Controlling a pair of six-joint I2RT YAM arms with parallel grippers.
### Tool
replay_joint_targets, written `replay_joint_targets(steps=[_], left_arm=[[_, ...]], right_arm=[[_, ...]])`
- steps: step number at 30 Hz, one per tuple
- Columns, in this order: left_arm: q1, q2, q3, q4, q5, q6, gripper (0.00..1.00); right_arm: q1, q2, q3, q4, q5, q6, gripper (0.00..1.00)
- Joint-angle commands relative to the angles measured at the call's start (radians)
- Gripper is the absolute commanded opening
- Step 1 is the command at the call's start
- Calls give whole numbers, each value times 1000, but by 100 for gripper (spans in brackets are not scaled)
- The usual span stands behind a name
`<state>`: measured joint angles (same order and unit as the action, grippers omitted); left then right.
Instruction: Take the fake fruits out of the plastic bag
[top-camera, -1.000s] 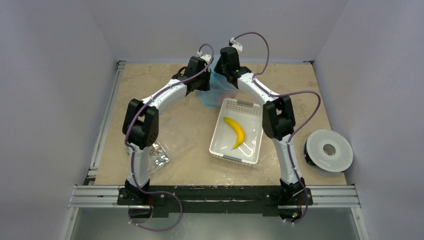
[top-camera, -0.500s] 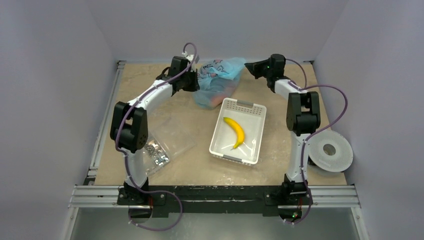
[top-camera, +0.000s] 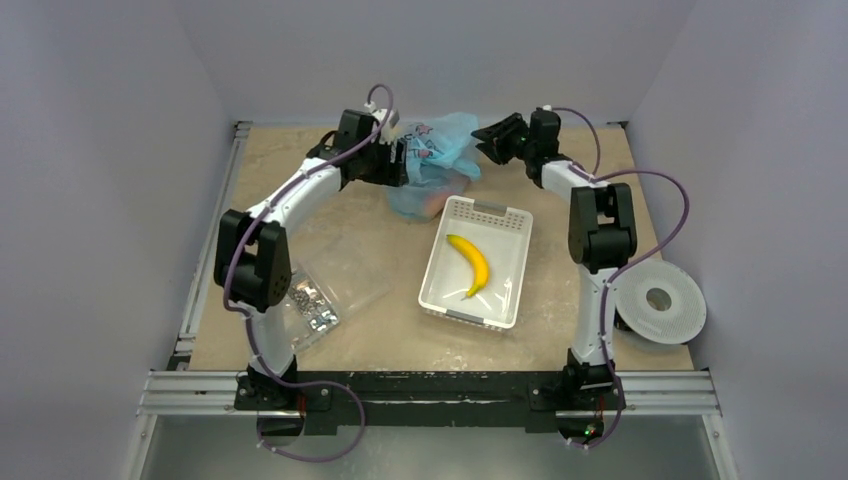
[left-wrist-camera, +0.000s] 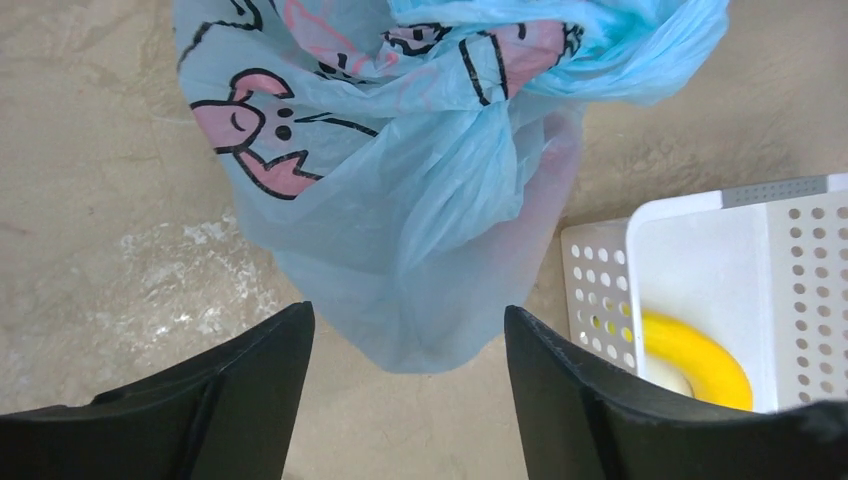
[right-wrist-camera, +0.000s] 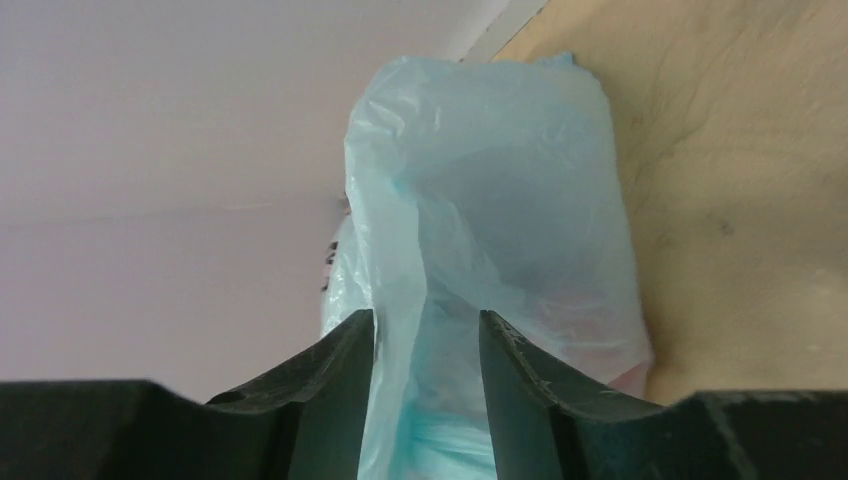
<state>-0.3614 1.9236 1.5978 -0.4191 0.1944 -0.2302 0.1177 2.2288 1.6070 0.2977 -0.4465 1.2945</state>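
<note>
**All fruits but the banana still bagged; arms working the bag at the far edge**

Since half a second ago the left arm has pushed in toward the bag, the right end effector has swung inward, and the bag has bunched up narrower between them.

- Left end effector (top-camera: 402, 163): released, fingers wide apart, at the 9 o'clock side of the plastic bag (top-camera: 440, 150). In the wrist view the film hangs past the fingers and does not look pinched.
- The plastic bag sits at 12 o'clock on the table (top-camera: 400, 330). Its near end is just beside the far rim of the white basket (top-camera: 445, 300).
- Fake fruits (top-camera: 432, 205): only an orange-red blur through the film at the bag's 6 o'clock end. All but the banana look still inside, with none on the table.
- The basket holds only a banana (top-camera: 470, 262).
- Right end effector (top-camera: 483, 137): at the bag's 3 o'clock edge, partly open around a fold of film that runs up between its fingers.

Progress looks early: I see no open mouth on the bag, and every fruit but the banana is left to take out.
</note>
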Motion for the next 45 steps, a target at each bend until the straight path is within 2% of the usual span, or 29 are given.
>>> replay_joint_targets(steps=[1, 4, 8, 11, 14, 16, 18, 19, 20, 22, 26, 28, 31, 35, 37, 42, 43, 44, 45], left_arm=[[-15, -147, 21, 29, -60, 142, 76], [-56, -154, 34, 93, -125, 278, 79], [-117, -98, 60, 232, -142, 526, 63], [-124, -49, 79, 283, -52, 670, 62], [-124, -1, 146, 236, 22, 782, 70], [-126, 41, 205, 190, 30, 848, 70], [-128, 91, 254, 162, 19, 878, 65], [-128, 108, 270, 155, 6, 893, 57], [-128, 125, 281, 154, -8, 903, 52], [-128, 149, 299, 147, 3, 916, 49], [-126, 192, 358, 72, 79, 905, 50], [-123, 215, 390, 39, 92, 895, 49], [-120, 250, 435, -2, 111, 883, 49], [-114, 291, 477, -31, 96, 872, 44], [-106, 300, 479, -36, 111, 858, 35], [-83, 324, 508, -78, 155, 814, 34], [-78, 329, 515, -88, 169, 808, 31], [-74, 331, 519, -94, 180, 802, 17], [-71, 331, 516, -90, 182, 797, 8]], right_arm=[[22, -138, 81, -234, 59, -580, 49], [74, -237, -8, -227, 205, -824, 58], [144, -361, -211, -28, 283, -1074, 60], [193, -435, -358, 138, 415, -1317, 65], [194, -460, -402, 195, 437, -1499, 66], [194, -490, -510, 327, 418, -1630, 66], [194, -513, -630, 540, 397, -1751, 69], [193, -517, -671, 625, 380, -1809, 72], [194, -517, -700, 671, 352, -1872, 72], [193, -515, -727, 698, 255, -1961, 73], [192, -515, -747, 693, 119, -2073, 73], [192, -502, -760, 739, 61, -2096, 74], [194, -481, -720, 689, -6, -2105, 74], [195, -458, -684, 669, -58, -2131, 72], [199, -449, -666, 651, -72, -2147, 72], [204, -416, -615, 634, -72, -2164, 72], [206, -409, -602, 618, -77, -2167, 72], [207, -402, -590, 611, -84, -2167, 72], [208, -394, -578, 602, -93, -2167, 72]])
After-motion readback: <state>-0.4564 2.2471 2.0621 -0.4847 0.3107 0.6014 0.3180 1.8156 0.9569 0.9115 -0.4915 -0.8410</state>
